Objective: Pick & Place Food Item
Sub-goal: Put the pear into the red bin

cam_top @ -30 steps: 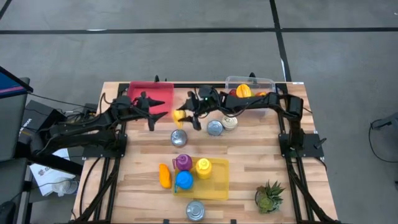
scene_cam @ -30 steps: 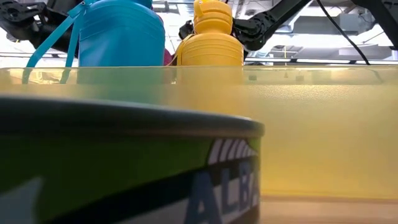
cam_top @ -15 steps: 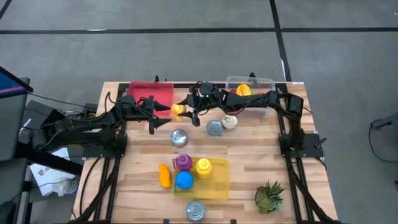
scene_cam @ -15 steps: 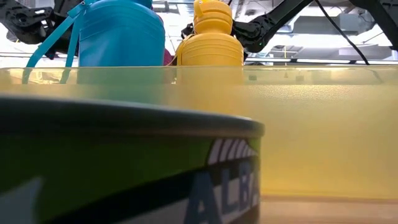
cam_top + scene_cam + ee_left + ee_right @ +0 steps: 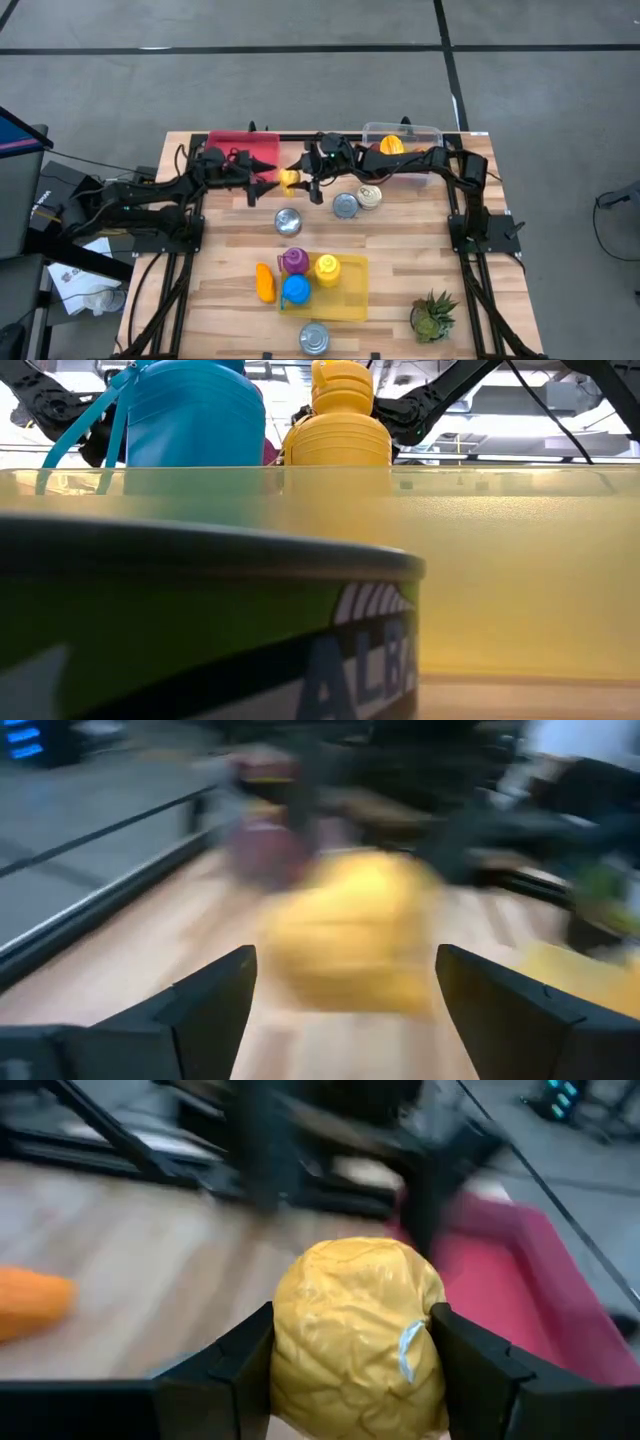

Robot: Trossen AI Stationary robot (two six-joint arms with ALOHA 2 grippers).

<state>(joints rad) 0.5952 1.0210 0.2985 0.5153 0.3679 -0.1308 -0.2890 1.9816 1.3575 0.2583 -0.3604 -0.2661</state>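
The food item is a crinkled yellow lump (image 5: 289, 180), held by my right gripper (image 5: 300, 180) above the table, just right of the red bin (image 5: 240, 150). In the right wrist view the lump (image 5: 358, 1342) fills the gap between the fingers. My left gripper (image 5: 264, 180) is open and comes from the table's left. Its tips are close to the lump, which shows blurred ahead (image 5: 350, 935) between the open fingers; no touch shows. My right gripper pinches the yellow lump between its two fingers (image 5: 240, 1365), one on each side (image 5: 290, 1350) of the lump. It reaches in roughly level from the table's right. The lump appears lifted clear of the wood, beside the red bin's right edge.
A clear container (image 5: 402, 135) with orange and yellow items stands at the far right. Three cans (image 5: 288, 221) (image 5: 345, 206) (image 5: 369, 197) stand mid-table. A yellow tray (image 5: 350, 300) near the front holds bottles (image 5: 295, 288). A front can (image 5: 314, 338) and a plant (image 5: 432, 315) stand nearby.
My left gripper has moved toward the table's right and slightly toward the far edge, closing in on the yellow lump. My right gripper has carried the lump a little toward the far edge, staying shut on it.
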